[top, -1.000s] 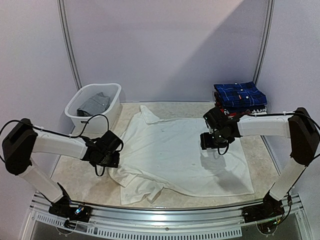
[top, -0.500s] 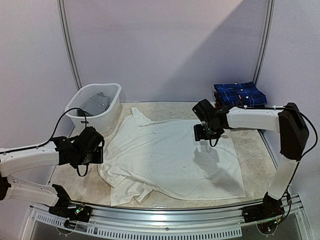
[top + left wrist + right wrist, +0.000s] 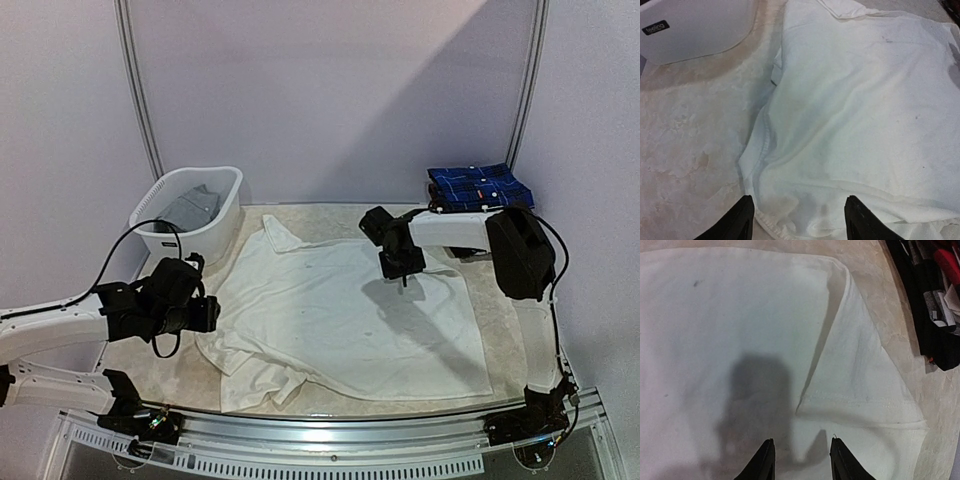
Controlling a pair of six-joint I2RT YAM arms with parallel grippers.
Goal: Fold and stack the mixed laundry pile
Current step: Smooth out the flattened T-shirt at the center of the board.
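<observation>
The white shirt [image 3: 340, 310] is lying spread across the middle of the table [image 3: 160, 370]. Its lower left part is bunching into folds near the front edge.

The left gripper [image 3: 800, 222] is raised above the shirt's left edge, in the lower left of the top view. Its fingers are standing apart with nothing between them, over a rumpled hem. They are not touching the cloth.

The right gripper [image 3: 802, 460] is hanging above the shirt's upper right part, fingers likewise released, and is throwing a shadow on the cloth. In the right wrist view a corner of the shirt is lying turned over onto itself, up and to the right of the fingers.

The plaid shirt [image 3: 480, 187] is sitting folded on top of a dark stack [image 3: 930, 300] in the upper right of the top view, apart from the white shirt. The grey garment [image 3: 190, 208] is lying inside the basket [image 3: 165, 238] at the upper left, near the white shirt's left side.
</observation>
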